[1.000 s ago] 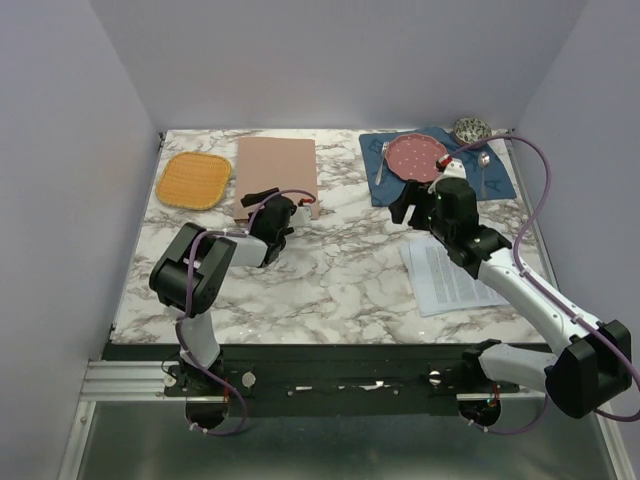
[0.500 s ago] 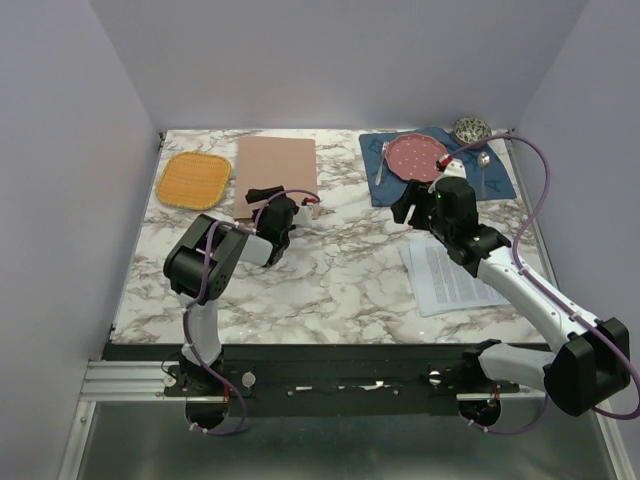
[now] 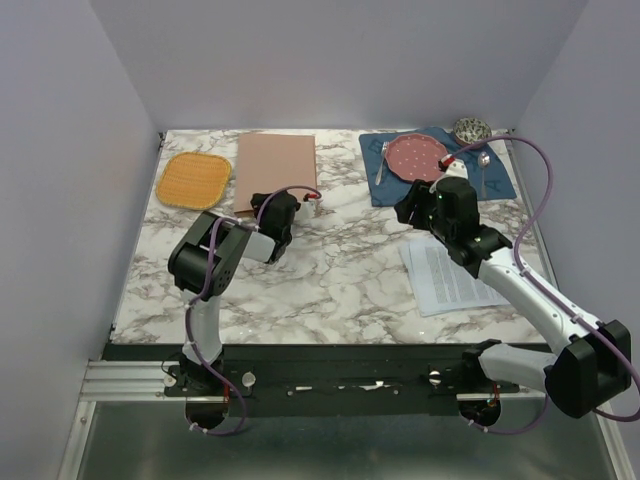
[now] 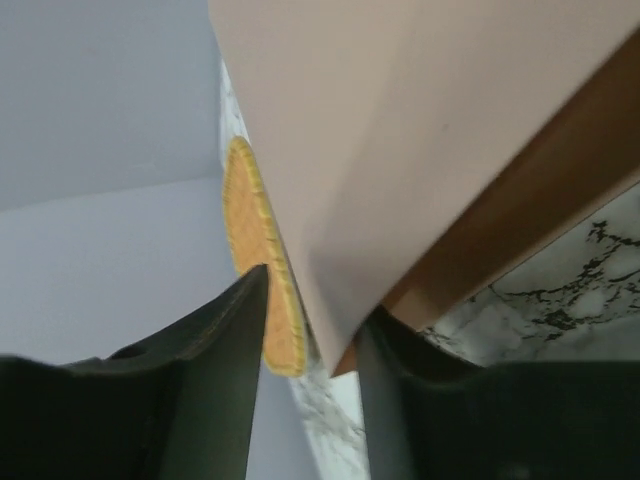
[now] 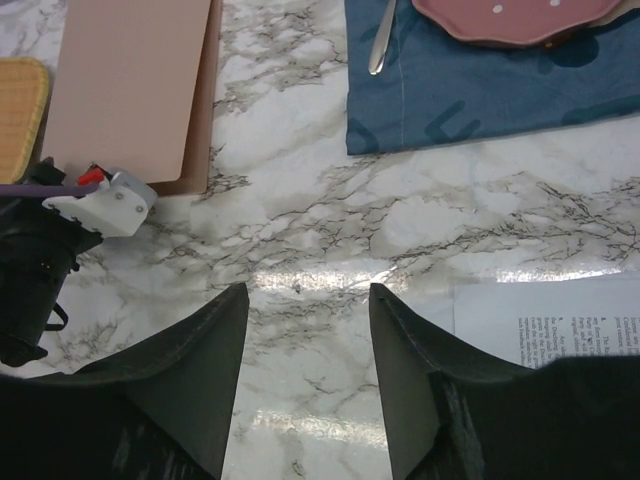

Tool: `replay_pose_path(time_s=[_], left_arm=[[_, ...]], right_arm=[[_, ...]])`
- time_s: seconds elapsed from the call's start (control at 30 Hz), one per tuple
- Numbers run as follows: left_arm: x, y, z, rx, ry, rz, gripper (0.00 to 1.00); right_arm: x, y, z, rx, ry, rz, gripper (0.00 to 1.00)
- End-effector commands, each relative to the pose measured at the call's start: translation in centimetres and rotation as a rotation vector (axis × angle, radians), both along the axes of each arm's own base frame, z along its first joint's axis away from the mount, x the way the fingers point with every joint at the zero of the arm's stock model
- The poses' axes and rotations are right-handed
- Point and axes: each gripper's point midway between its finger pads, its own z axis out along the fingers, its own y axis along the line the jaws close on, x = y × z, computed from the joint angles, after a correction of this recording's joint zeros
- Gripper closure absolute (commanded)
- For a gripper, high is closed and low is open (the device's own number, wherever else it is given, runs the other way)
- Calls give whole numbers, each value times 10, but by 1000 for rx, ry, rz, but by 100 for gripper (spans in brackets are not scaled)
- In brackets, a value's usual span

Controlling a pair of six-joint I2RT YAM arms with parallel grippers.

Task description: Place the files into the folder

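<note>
Closing in: left gripper (image 4: 318, 300) has advanced onto folder (image 3: 277, 165), far left, jaws apart astride its near cover edge, not yet pinching. Right gripper (image 5: 307, 292) apart, empty. Files (image 3: 450, 275) unmoved at right; cover-opening pending.

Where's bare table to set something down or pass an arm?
Biggest bare marble: the centre, between the folder and the files, down to the near edge. A narrower strip runs between folder and blue placemat. Crowded: far right, with plate, fork and bowl; far left, orange mat beside the folder.

folder (image 3: 277, 165) far left, files (image 3: 452, 278) near right
</note>
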Motion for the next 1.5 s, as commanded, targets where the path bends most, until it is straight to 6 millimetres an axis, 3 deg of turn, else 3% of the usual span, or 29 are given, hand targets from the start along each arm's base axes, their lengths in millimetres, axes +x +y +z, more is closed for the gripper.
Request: replay_pose_path(time_s=[0.0, 0.07, 0.23, 0.3, 0.33, 0.4, 0.43, 0.5, 0.53, 0.6, 0.63, 0.77, 0.83, 1.0, 1.03, 1.1, 1.13, 1.23, 1.27, 1.3, 1.37, 1.47], left_arm=[[4, -4, 25, -99, -48, 15, 67], [2, -3, 30, -123, -48, 27, 79], [-6, -2, 51, -196, -55, 52, 82], [-14, 0, 50, -231, -30, 73, 82], [-18, 0, 60, -256, -43, 77, 82], [-29, 2, 60, -316, -8, 103, 83], [-35, 2, 73, -349, -19, 103, 83], [-52, 4, 71, -405, 29, 133, 83], [-58, 1, 85, -456, 19, 124, 83], [-79, 3, 80, -484, 102, 148, 83], [-87, -3, 91, -568, 103, 137, 83], [-127, -8, 95, -666, 203, 149, 82], [-138, -8, 105, -711, 203, 145, 82], [-164, -13, 116, -822, 242, 159, 82], [-167, -13, 120, -842, 238, 153, 82], [-175, -14, 121, -866, 255, 156, 82], [-178, -13, 123, -871, 253, 151, 82], [-183, -12, 123, -877, 262, 150, 82], [-185, -13, 122, -878, 271, 149, 82], [-186, -13, 123, -882, 272, 147, 82], [-188, -15, 125, -896, 275, 140, 82], [-189, -16, 128, -911, 272, 131, 82]], right_arm=[[-4, -6, 11, 6, -23, -19, 42], [-4, -7, 10, 6, -23, -20, 44], [-7, -6, 6, 13, -13, -15, 44], [-7, -5, 4, 19, -12, -13, 44], [-8, -4, 2, 24, -8, -11, 44], [-9, -3, -1, 31, -2, -6, 44], [-9, -1, -2, 38, 2, 0, 44], [-9, 3, -5, 50, 7, 14, 43], [-10, 7, -7, 67, 16, 32, 43], [-9, 17, -10, 93, 22, 68, 40], [-11, 24, -10, 120, 28, 101, 37], [-16, 63, -15, 243, 54, 270, 16], [-21, 77, -28, 311, 116, 315, 8], [-23, 114, -40, 422, 167, 417, 9], [-27, 125, -52, 439, 220, 441, 9], [-26, 140, -50, 474, 219, 479, 11], [-31, 152, -61, 494, 272, 502, 11], [-32, 177, -62, 516, 292, 552, 13], [-33, 182, -76, 500, 334, 546, 13], [-29, 189, -73, 498, 328, 557, 13], [-29, 198, -89, 493, 374, 553, 14], [-23, 203, -97, 501, 394, 540, 14]])
